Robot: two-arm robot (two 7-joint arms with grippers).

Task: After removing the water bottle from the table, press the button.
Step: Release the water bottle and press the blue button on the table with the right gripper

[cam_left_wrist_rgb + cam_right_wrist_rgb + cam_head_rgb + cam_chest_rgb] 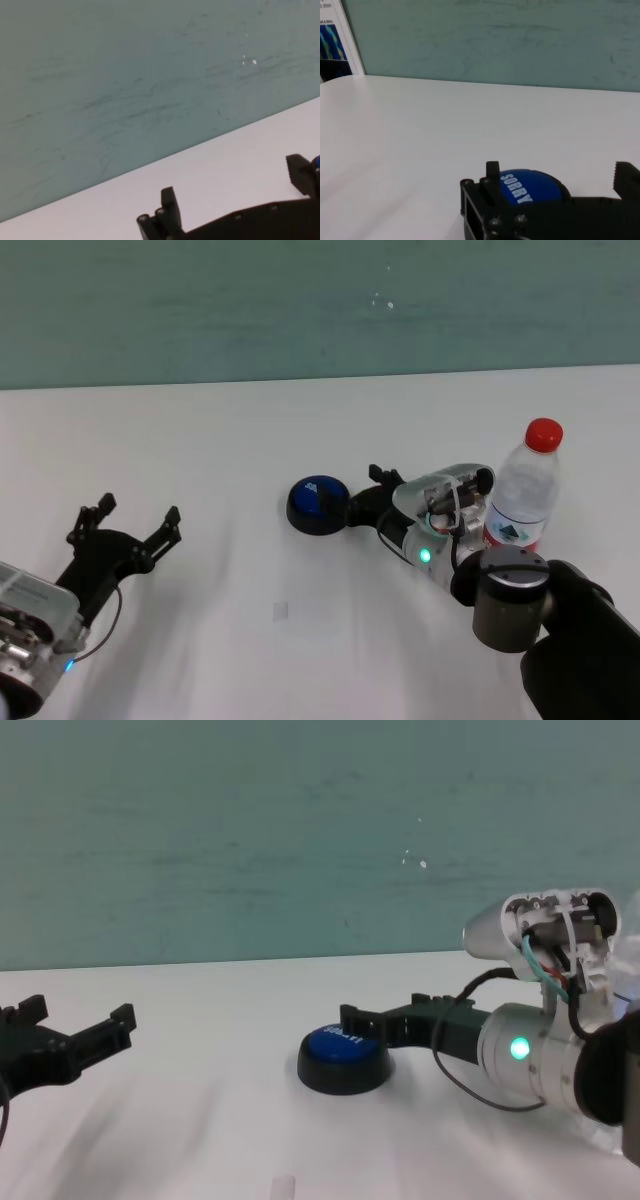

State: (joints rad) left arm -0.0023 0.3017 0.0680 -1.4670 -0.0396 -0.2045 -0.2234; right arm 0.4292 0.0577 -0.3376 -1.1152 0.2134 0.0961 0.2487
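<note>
Bottle (524,498) on table (200,440) near right edge; right gripper (378,502) wide beside button (317,504); best lifted first; left gripper (120,530) wide, idle.

From my chest view the bottle (524,498) hides behind my right arm. My right gripper (552,187) covers the button's (532,186) near half, lettering partly hidden.

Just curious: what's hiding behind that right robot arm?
A water bottle stands on the table behind the right end effector; its red cap and upper label show, but the arm covers its base.
</note>
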